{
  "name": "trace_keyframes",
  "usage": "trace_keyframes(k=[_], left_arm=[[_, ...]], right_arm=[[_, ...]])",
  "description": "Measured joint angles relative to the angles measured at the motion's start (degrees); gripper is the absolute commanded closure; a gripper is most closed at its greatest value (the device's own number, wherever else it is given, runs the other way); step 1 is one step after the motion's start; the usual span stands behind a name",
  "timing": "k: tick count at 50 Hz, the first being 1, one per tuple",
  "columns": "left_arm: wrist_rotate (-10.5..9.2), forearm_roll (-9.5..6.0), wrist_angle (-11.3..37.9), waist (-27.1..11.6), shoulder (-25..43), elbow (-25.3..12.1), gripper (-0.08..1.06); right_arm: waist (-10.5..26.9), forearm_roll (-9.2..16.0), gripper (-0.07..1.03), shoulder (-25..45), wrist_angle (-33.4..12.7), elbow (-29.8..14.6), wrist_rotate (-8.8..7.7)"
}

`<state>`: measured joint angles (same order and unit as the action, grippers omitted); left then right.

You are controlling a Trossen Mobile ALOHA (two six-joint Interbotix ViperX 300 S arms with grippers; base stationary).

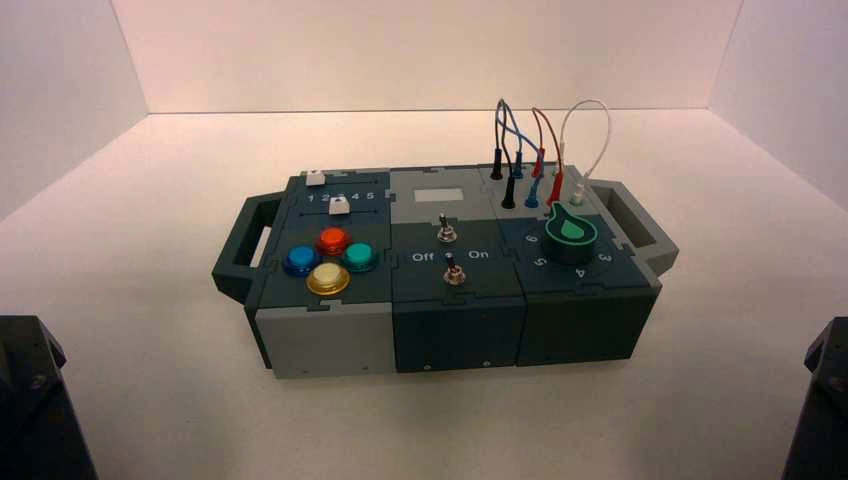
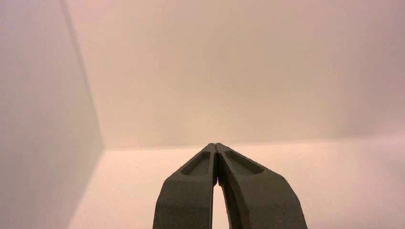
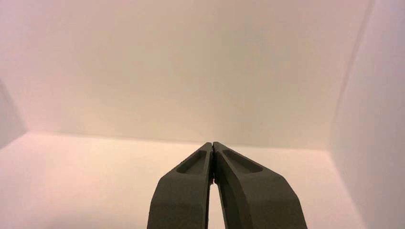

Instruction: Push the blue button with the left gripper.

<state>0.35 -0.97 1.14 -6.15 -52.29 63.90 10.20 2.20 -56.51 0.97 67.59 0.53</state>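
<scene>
Blue button [image 1: 299,260] open from above and left; orange button [image 1: 332,240] and yellow button [image 1: 328,279] crowd it closely. Wires [image 1: 540,135] stand far right.

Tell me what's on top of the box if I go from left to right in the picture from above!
Left handle → blue button → yellow button → teal-green button → the two toggle switches → green knob → right handle. The red button, white sliders and wires overlap these, so I left them out.
</scene>
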Motion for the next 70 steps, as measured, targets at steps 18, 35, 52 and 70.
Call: trace_keyframes(k=[18,35,52,70], left_arm=[[0.00,0.00,14.33,-10.90,7.56,-2.72,1.00],[-0.44,-0.88,21.71,-20.92,11.07,-3.52,1.01],[-0.70,-1.41,31.55,-26.19,14.94,-4.92,1.01],[-1.23,-3.96,37.35,-33.84,21.71,-5.63,1.01]], right_arm=[[13.01,8.26,0.99,6.33,-15.82,-3.60,0.00],[28.48,14.68,0.99,16.96,-17.49,-5.62,0.26],[37.79,15.64,0.99,33.05,-17.93,-11.87,0.26],[39.29,15.73,0.99,40.78,-18.02,-16.08,-0.09]])
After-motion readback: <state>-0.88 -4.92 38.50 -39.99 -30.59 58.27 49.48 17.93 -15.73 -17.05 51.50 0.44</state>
